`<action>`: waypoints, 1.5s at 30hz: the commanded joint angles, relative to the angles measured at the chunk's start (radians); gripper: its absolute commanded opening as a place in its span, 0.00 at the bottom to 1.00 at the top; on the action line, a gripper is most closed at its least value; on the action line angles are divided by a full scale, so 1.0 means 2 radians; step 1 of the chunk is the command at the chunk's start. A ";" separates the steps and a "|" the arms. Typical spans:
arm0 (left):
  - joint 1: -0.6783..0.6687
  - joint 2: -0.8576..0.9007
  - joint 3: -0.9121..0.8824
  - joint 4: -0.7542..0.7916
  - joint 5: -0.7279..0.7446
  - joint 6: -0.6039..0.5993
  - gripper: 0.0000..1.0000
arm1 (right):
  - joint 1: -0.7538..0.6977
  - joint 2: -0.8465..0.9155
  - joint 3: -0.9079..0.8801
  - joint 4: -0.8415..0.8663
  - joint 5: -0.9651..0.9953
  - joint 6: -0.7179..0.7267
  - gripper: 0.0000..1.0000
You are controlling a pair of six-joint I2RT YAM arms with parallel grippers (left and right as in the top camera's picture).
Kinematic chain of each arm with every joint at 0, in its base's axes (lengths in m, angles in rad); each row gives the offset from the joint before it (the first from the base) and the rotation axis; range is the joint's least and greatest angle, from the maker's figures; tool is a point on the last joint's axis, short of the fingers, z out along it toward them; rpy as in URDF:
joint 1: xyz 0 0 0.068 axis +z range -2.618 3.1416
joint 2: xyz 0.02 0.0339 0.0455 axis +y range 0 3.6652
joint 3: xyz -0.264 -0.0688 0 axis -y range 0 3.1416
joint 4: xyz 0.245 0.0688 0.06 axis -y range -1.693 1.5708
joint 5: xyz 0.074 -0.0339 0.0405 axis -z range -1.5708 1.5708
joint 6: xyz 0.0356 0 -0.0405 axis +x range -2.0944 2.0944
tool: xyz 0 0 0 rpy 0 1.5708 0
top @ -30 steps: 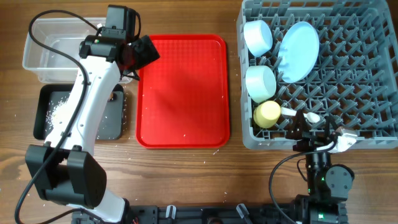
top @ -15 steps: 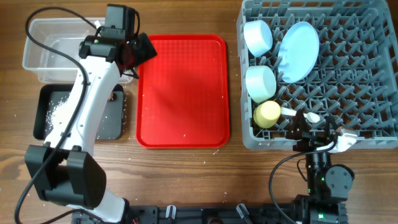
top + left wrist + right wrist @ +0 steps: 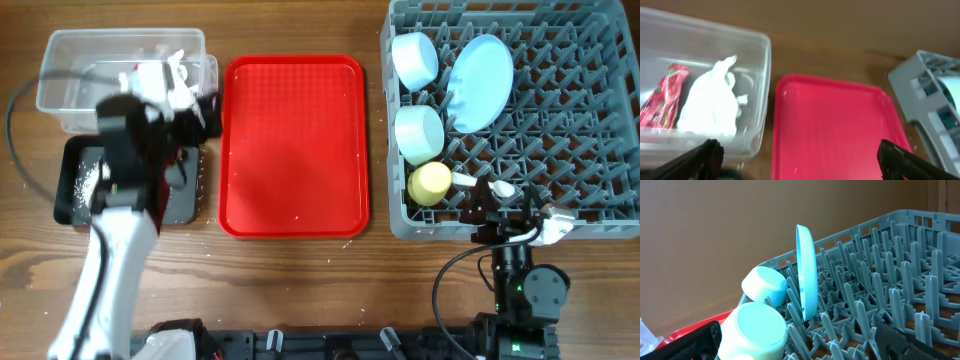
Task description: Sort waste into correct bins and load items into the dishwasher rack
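- Red-and-white snack wrapper (image 3: 662, 95) and crumpled white tissue (image 3: 710, 102) lie in the clear tub (image 3: 760, 65), ahead-left of the left gripper (image 3: 799, 147).
- Left gripper: fingers spread wide, nothing held; red tray (image 3: 835, 125) directly ahead of it.
- Rice grains (image 3: 85, 180) in black tray (image 3: 75, 208), under the blurred left arm.
- Right gripper (image 3: 797, 332): fingers apart, empty, at near edge of dishwasher rack (image 3: 900, 285).
- Plate (image 3: 805, 270) upright just ahead; far bowl (image 3: 765, 285) and near bowl (image 3: 755, 330) ahead-left.
- Yellow cup (image 3: 430, 183) and spoon (image 3: 480, 183) in rack, near right gripper.
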 commanded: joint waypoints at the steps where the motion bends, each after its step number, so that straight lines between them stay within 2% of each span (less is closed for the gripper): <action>1: 0.019 -0.098 -0.102 0.039 0.025 0.014 1.00 | -0.002 -0.005 -0.001 0.002 -0.008 0.004 1.00; 7: 0.031 -0.305 -0.309 0.117 0.012 0.014 1.00 | -0.002 -0.005 -0.001 0.002 -0.008 0.004 1.00; 8: 0.031 -0.360 -0.347 0.120 0.002 0.014 1.00 | -0.002 -0.005 -0.001 0.002 -0.008 0.004 1.00; 12: 0.031 -0.459 -0.390 0.109 -0.006 0.014 1.00 | -0.002 -0.005 -0.001 0.002 -0.008 0.004 0.99; 15: 0.031 -0.506 -0.394 0.066 -0.013 0.014 1.00 | -0.002 -0.005 -0.001 0.002 -0.008 0.004 1.00; 21: 0.031 -0.558 -0.394 0.005 -0.022 0.014 1.00 | -0.002 -0.005 -0.001 0.002 -0.008 0.004 1.00; 25: 0.031 -0.620 -0.394 -0.001 -0.025 0.014 1.00 | -0.002 -0.005 -0.001 0.002 -0.008 0.004 1.00; 45: 0.031 -0.620 -0.394 0.000 -0.026 0.014 1.00 | -0.002 -0.005 -0.001 0.002 -0.008 0.004 1.00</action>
